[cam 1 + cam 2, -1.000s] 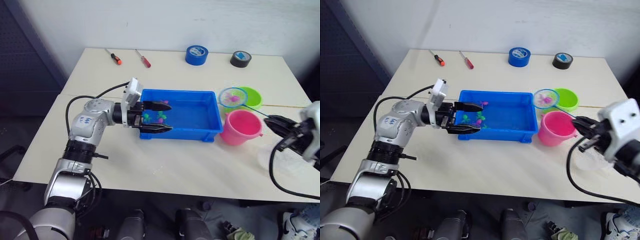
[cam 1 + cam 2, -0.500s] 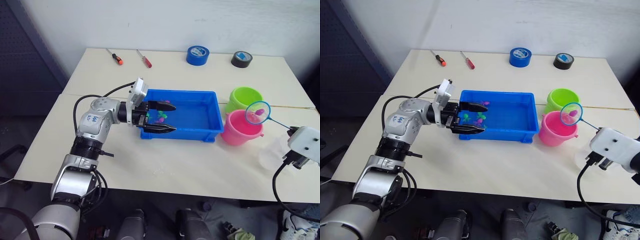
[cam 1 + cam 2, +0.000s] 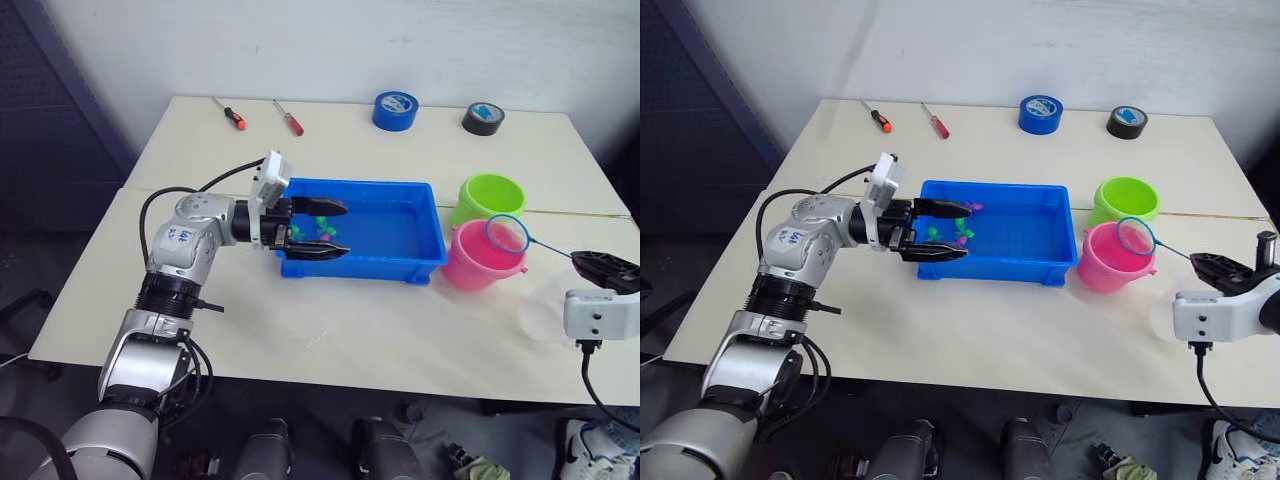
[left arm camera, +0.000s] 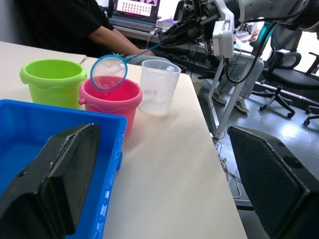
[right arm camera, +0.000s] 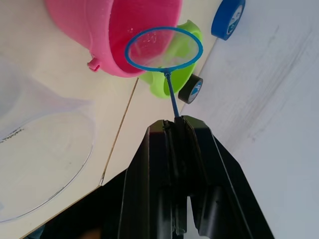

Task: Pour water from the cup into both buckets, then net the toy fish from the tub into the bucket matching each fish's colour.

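The right end effector [image 5: 175, 130] is clamped on the thin handle of the net [image 3: 506, 235], which sits over the pink bucket [image 3: 480, 258] and looks empty. The handle could twist and knock that bucket. The left end effector [image 3: 320, 229] is spread wide over the blue tub [image 3: 385, 266], where the toy fish [image 3: 318, 235] float. I can read no writing anywhere.
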Controlling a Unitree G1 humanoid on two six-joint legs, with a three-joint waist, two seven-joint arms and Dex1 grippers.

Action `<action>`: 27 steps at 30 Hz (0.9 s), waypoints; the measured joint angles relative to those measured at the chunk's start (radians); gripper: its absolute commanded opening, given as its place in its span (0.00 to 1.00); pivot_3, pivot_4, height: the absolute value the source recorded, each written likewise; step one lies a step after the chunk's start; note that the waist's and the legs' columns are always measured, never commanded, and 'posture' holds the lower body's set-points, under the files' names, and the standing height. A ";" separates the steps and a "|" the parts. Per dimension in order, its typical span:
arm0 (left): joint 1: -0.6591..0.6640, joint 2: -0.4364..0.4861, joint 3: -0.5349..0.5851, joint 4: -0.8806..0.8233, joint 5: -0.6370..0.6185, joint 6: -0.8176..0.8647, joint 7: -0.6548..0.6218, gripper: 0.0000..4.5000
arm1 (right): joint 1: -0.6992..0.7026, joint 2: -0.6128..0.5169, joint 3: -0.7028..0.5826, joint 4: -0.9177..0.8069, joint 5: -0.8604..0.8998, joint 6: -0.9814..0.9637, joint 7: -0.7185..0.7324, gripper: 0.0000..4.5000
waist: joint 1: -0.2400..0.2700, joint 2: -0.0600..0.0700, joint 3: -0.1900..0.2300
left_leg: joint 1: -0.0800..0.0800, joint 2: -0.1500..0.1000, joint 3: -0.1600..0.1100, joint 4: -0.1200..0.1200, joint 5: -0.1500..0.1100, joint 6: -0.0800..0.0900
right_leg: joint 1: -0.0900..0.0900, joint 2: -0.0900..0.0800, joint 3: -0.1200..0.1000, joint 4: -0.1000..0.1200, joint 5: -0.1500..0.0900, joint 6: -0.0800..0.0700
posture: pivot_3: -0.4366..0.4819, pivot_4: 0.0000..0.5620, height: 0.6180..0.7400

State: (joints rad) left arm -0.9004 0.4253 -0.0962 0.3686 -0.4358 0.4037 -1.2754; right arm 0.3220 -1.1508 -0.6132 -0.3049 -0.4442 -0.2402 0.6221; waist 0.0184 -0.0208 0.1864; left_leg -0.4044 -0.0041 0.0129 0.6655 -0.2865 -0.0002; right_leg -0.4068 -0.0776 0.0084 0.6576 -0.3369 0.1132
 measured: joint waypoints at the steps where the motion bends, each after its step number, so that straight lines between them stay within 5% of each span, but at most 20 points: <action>1: 0.001 0.008 0.002 -0.001 0.000 0.002 0.003 0.99 | -0.039 0.028 0.003 -0.004 0.054 0.049 0.013 0.00 | -0.002 0.000 0.000 | 0.000 0.000 0.000 0.000 0.000 0.000 | 0.000 0.000 0.000 0.000 0.000 0.000 | 0.48 0.27 1.00; 8: 0.089 0.126 0.046 -0.012 0.012 0.026 0.033 0.99 | -0.453 0.195 0.165 -0.178 0.621 0.675 0.124 0.00 | -0.040 0.001 0.000 | 0.004 0.003 -0.003 -0.001 0.001 -0.003 | 0.003 -0.002 -0.001 0.002 0.000 -0.001 | 0.48 0.27 1.00; 14: 0.242 0.264 0.133 -0.123 0.008 0.091 0.090 0.99 | -0.669 0.267 0.419 -0.193 0.771 0.890 0.152 0.00 | -0.043 0.001 0.000 | 0.000 0.003 -0.010 -0.001 0.000 -0.003 | 0.003 -0.005 0.001 0.002 0.000 -0.001 | 0.48 0.27 1.00; 27: 0.475 0.335 0.256 -0.453 -0.060 0.233 0.231 0.99 | -0.888 0.366 0.803 0.190 0.575 0.628 0.219 0.00 | -0.021 0.001 0.000 | -0.001 0.000 -0.008 -0.001 -0.001 -0.001 | 0.000 -0.009 -0.001 0.002 0.000 -0.001 | 0.48 0.27 1.00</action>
State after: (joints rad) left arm -0.4250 0.7600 0.1596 -0.0840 -0.4956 0.6372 -1.0448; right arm -0.5662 -0.7851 0.1894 -0.1145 0.1312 0.3878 0.8415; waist -0.0026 -0.0198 0.1864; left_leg -0.4055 -0.0044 0.0045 0.6645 -0.2872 -0.0014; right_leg -0.4069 -0.0869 0.0078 0.6591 -0.3370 0.1122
